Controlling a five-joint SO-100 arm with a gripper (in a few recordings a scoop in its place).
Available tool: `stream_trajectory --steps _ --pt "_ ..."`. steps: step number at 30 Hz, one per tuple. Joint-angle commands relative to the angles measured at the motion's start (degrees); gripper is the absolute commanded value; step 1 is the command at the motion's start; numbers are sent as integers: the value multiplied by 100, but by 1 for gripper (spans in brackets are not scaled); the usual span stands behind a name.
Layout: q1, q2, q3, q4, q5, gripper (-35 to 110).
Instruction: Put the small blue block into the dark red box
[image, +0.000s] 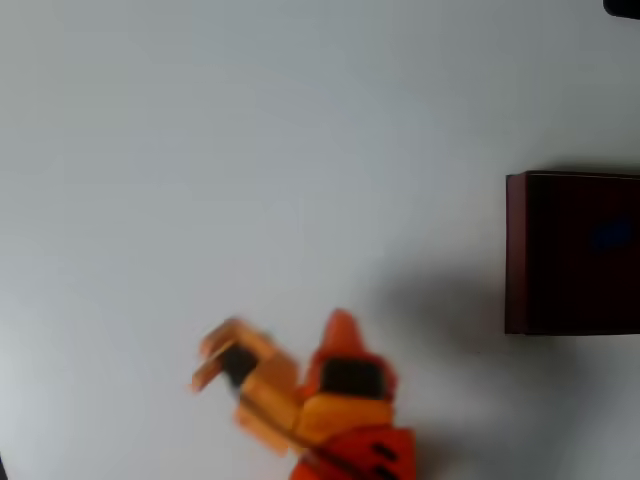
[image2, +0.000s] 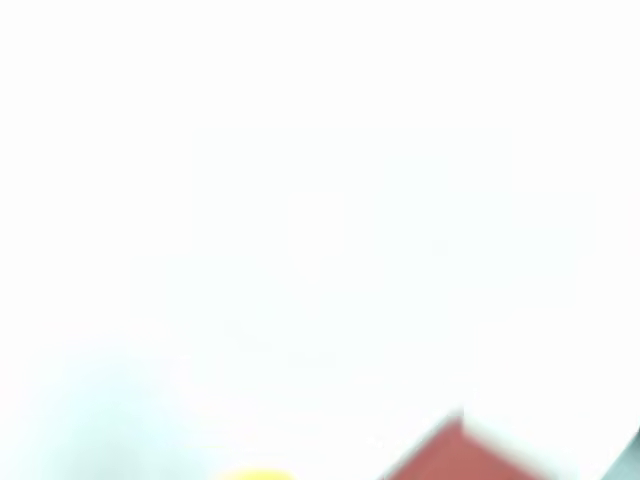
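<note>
The dark red box (image: 520, 255) sits at three o'clock on the white table (image: 250, 150); the blurred orange gripper (image: 215, 360) hangs near six, well apart.

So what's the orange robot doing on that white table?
An orange robot arm sits at the bottom of the overhead view, blurred, with its pincer pointing up the picture over the bare white table. The pincer is closed and holding nothing. At the right edge stands a dark red box with thin walls and a nearly black inside, well apart from the arm. A faint bluish patch shows inside it, which may be the small blue block, but I can't be sure.
</note>
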Motion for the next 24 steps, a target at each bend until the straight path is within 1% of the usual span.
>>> stream_trajectory --steps 1,5,10,14,19,24 --pt "-1187 1934 1160 105 -149 3" --pt "-2145 1934 1652 53 -422 2" --pt "-2821 1942 1986 378 -870 1" --pt "-2979 1951 2083 633 -958 0" --pt "-3226 1978 2180 580 -993 0" --pt "-3234 1986 2162 712 -949 0"
